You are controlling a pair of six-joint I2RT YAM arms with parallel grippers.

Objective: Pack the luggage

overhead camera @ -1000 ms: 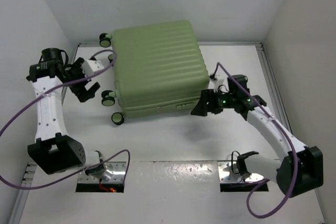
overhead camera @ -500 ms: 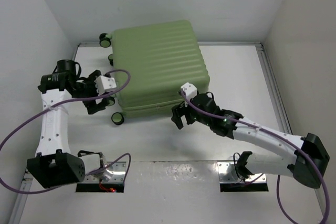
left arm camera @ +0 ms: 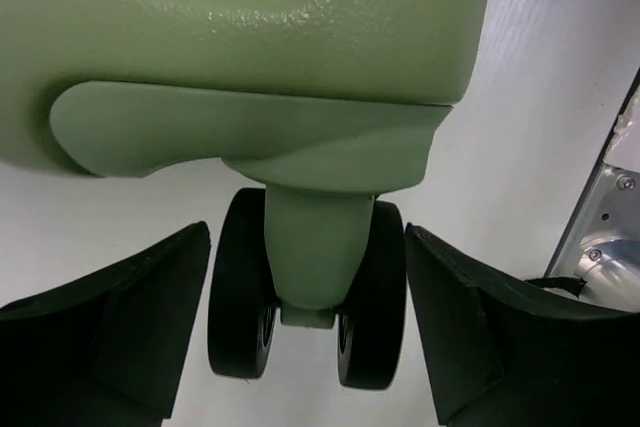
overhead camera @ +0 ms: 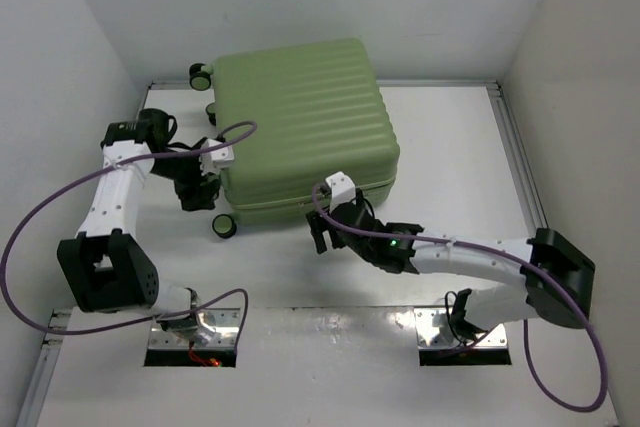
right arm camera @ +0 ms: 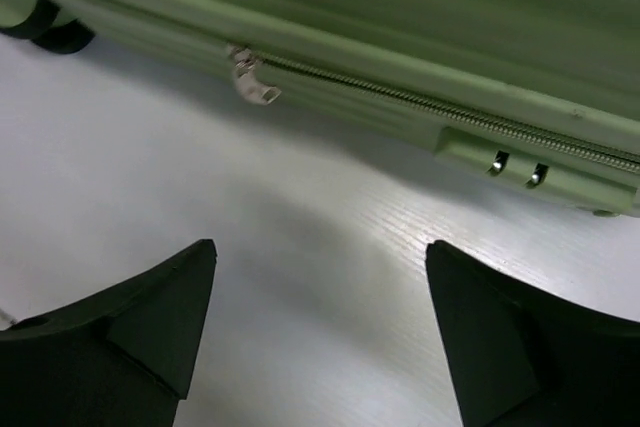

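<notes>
Top external: closed pale-green ribbed hard-shell suitcase point(overhead camera: 300, 127) flat, rear-ctr of white counter point(overhead camera: 450, 137)
Left claw point(left arm camera: 307, 242): spread, moved in to straddle black twin wheel point(left arm camera: 240, 297)
Right claw point(right arm camera: 320, 252): spread, swung from side to front by metal zip pull point(right arm camera: 252, 79); prob unzip next

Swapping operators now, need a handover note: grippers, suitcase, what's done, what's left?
Left gripper: open, straddling a wheel of the suitcase, not clamped.
Right gripper: open, empty, low over the table, facing the zipper pull on the near side.
Suitcase: lying flat, lid down.
Done: lid looks closed; contents not visible.
Left: probably finishing the zip; how far it runs is unclear.
</notes>
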